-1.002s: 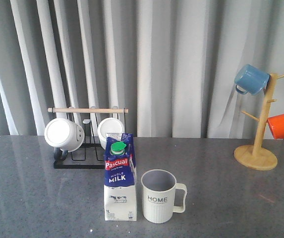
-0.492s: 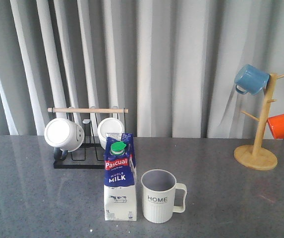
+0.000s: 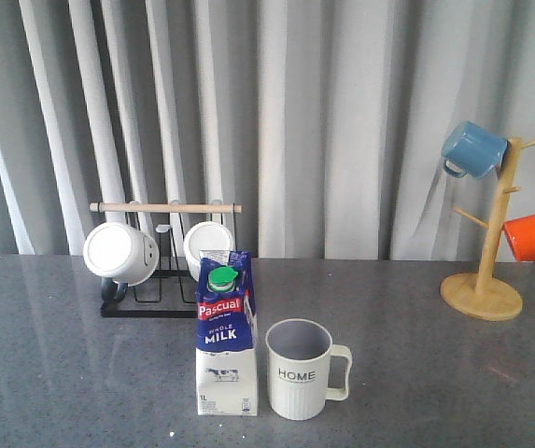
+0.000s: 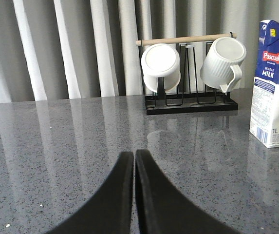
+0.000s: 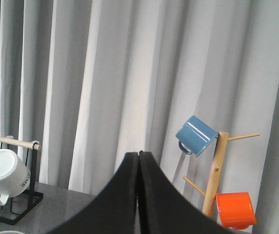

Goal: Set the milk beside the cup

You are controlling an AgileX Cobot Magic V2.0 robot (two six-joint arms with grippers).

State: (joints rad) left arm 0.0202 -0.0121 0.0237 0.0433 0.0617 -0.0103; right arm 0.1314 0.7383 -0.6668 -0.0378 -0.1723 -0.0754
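The milk carton [image 3: 226, 336] stands upright on the grey table, white and dark blue with a green cap, a red "Pascual" label and "MILK" lettering. The white ribbed "HOME" cup [image 3: 300, 370] stands right beside it on its right, handle pointing right, a small gap between them. The milk also shows at the edge of the left wrist view [image 4: 273, 83]. Neither gripper shows in the front view. My left gripper [image 4: 134, 155] is shut and empty, low over bare table. My right gripper [image 5: 139, 154] is shut and empty, raised and facing the curtain.
A black wire rack with a wooden rod [image 3: 166, 208] holds two plain white mugs [image 3: 120, 253] behind the milk. A wooden mug tree [image 3: 494, 243] at the back right carries a blue mug [image 3: 473, 149] and an orange mug [image 3: 532, 235]. A grey curtain hangs behind the table.
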